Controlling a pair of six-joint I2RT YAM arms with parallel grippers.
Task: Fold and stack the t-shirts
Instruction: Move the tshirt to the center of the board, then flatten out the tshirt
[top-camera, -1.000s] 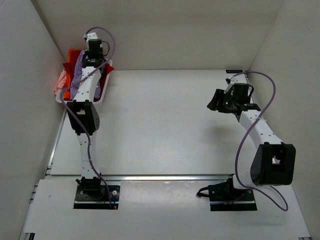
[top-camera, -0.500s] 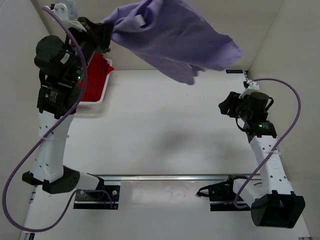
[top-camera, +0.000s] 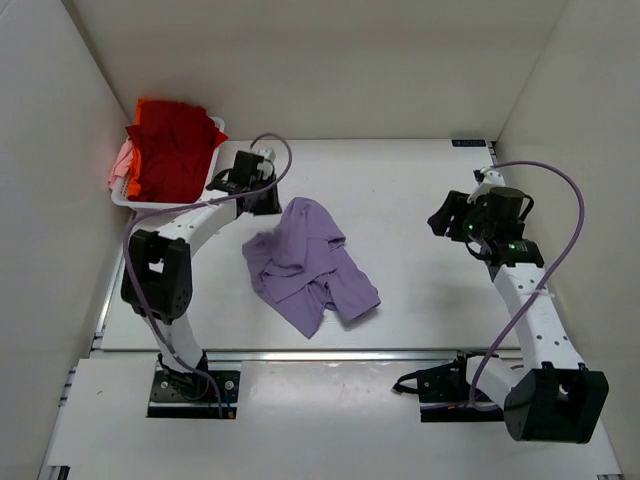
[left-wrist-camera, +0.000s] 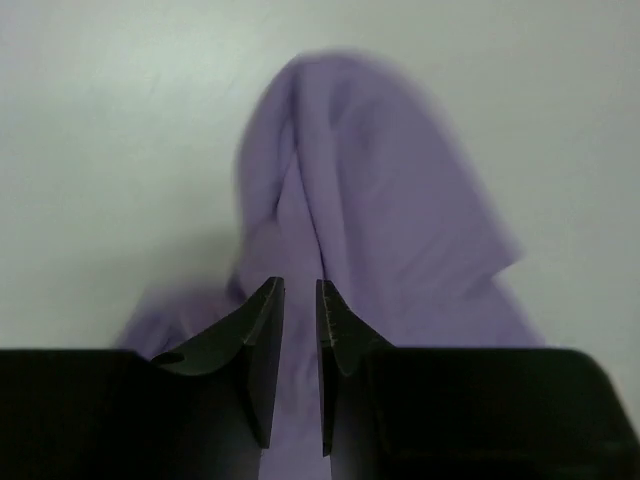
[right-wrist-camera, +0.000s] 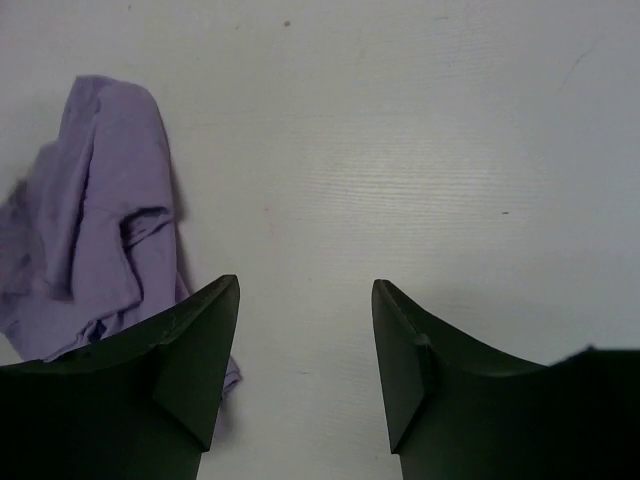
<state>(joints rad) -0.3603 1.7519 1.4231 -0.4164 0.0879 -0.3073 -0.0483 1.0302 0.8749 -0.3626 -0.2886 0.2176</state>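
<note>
The lavender t-shirt (top-camera: 305, 265) lies crumpled on the table left of centre; it also shows in the left wrist view (left-wrist-camera: 380, 200) and the right wrist view (right-wrist-camera: 100, 200). My left gripper (top-camera: 272, 200) is low at the shirt's far left edge. Its jaws (left-wrist-camera: 300, 283) stand nearly together with nothing in the narrow gap. My right gripper (top-camera: 440, 215) hovers open and empty over bare table to the right (right-wrist-camera: 305, 285). A red t-shirt (top-camera: 175, 130) tops the pile in the basket, with orange (top-camera: 131, 186) and pale pink (top-camera: 120, 160) cloth at its left side.
The white plastic basket (top-camera: 165, 203) stands at the far left corner against the left wall. White walls close in the table on the left, back and right. A metal rail (top-camera: 330, 354) runs along the near edge in front of the arm bases.
The left arm lifted the lavender t-shirt out of the basket, swung it high in the air, and has brought it down onto the table. The right arm shifted slightly.
</note>
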